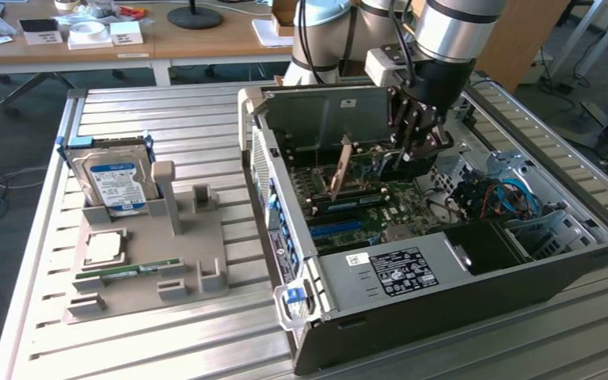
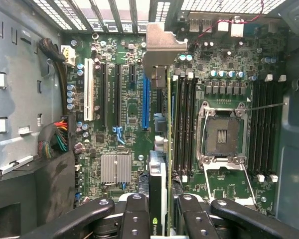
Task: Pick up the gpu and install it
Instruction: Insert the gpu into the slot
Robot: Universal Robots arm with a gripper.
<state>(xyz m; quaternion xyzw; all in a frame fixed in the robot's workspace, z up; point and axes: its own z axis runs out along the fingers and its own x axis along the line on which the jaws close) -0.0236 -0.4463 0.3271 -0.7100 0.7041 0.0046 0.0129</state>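
My end effector (image 2: 162, 211) grips the gpu (image 1: 338, 170) edge-on inside the open computer case (image 1: 515, 273), mid-frame in the exterior view; its long axis runs parallel to the blue slot (image 2: 146, 99) just beside it

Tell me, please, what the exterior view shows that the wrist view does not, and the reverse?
Exterior view: the arm reaching into the open computer case. On the exterior view's left stands a grey holder with the hard drive and a green memory stick.
Wrist view: the empty processor socket and a silver heatsink, seen from above.
Both: the gpu, held on edge over the motherboard by the fingers.
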